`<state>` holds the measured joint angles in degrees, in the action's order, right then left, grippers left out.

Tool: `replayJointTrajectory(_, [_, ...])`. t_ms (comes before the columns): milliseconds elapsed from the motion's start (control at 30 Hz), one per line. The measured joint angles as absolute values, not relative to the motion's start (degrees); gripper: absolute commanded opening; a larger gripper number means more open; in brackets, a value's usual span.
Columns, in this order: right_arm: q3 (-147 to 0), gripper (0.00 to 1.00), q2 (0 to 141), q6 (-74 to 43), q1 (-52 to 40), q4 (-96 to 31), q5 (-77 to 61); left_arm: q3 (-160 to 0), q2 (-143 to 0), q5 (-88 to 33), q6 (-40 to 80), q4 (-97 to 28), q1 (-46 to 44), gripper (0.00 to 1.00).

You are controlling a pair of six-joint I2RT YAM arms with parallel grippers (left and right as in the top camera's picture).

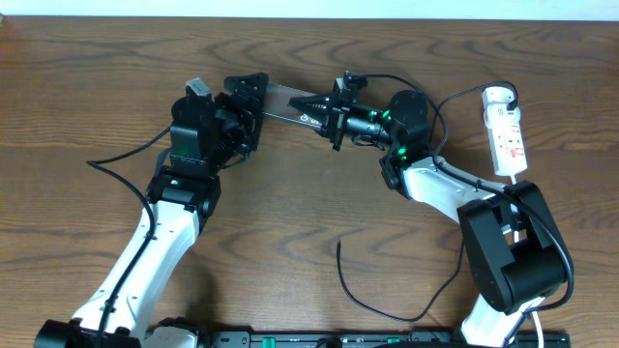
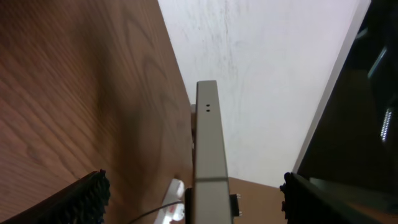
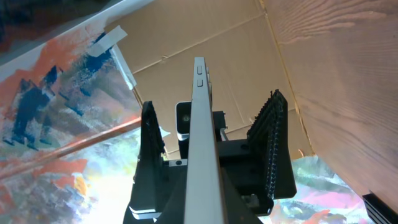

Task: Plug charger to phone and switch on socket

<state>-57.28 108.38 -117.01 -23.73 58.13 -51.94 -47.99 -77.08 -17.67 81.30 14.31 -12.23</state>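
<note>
The phone [image 1: 280, 100] is a grey slab held off the table at the back centre, edge-on in both wrist views [image 2: 208, 143] [image 3: 200, 124]. My right gripper [image 1: 308, 104] is shut on its right end. My left gripper [image 1: 253, 111] is open, its jaws wide apart on either side of the phone's left end and not touching it [image 2: 193, 199]. The charger [image 1: 350, 290], a thin black cable, lies loose on the table at the front, its free tip near the centre. The socket [image 1: 505, 130], a white power strip with red marks, lies at the far right.
The socket's corner and a thin black cable show behind the phone in the left wrist view [image 2: 174, 199]. Black arm cables loop between the right arm [image 1: 455, 193] and the socket. The table's back edge [image 1: 309, 19] runs just behind the grippers.
</note>
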Motion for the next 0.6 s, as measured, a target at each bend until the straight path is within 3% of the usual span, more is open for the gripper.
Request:
replayJointTrajectory(200, [-57.28, 0.02, 108.38, -117.01, -23.73, 58.13, -52.77, -47.99, -77.08, -17.67, 82.98, 14.37, -12.23, 0.86])
replayJointTrajectory(600, [-57.28, 0.02, 108.38, -116.99, -23.75, 58.13, -52.99, -47.99, -77.08, -17.67, 83.94, 14.41, -12.23, 0.37])
